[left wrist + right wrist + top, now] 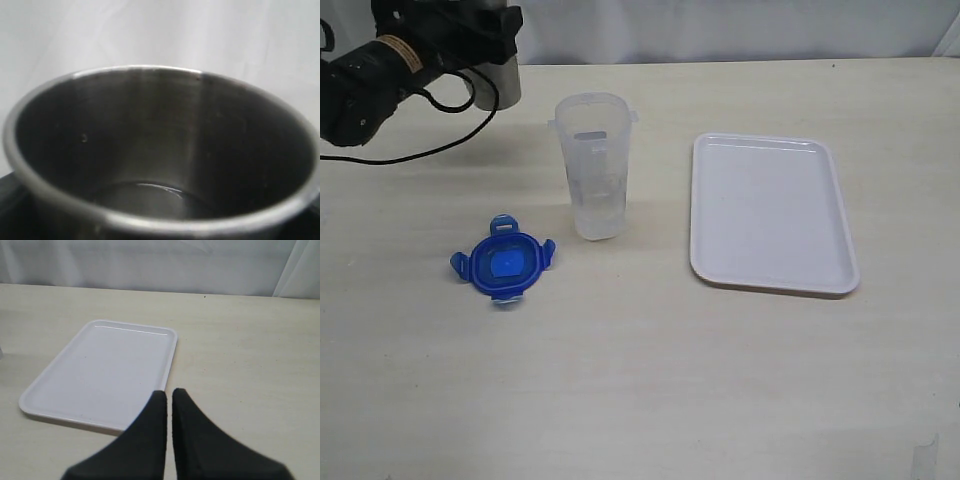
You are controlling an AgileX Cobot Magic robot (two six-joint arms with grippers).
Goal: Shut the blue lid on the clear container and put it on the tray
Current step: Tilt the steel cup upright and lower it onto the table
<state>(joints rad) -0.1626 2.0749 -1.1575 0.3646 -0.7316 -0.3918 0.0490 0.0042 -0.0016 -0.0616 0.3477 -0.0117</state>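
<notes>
The blue lid (503,262) lies flat on the table, left of and nearer than the clear container (592,165). The container stands upright and uncovered in the middle, with a little clear liquid at its bottom. The white tray (770,212) lies bare to its right and also shows in the right wrist view as the tray (105,370). My left gripper (488,42) is at the far left corner, its jaws set wide around a grey metal cup (498,82). My right gripper (168,392) is shut on nothing, held up well away from the tray.
The grey metal cup (160,150) fills the left wrist view, and its inside looks dark. A black cable (430,140) hangs in the air from the left arm. A pale curtain runs along the table's far edge.
</notes>
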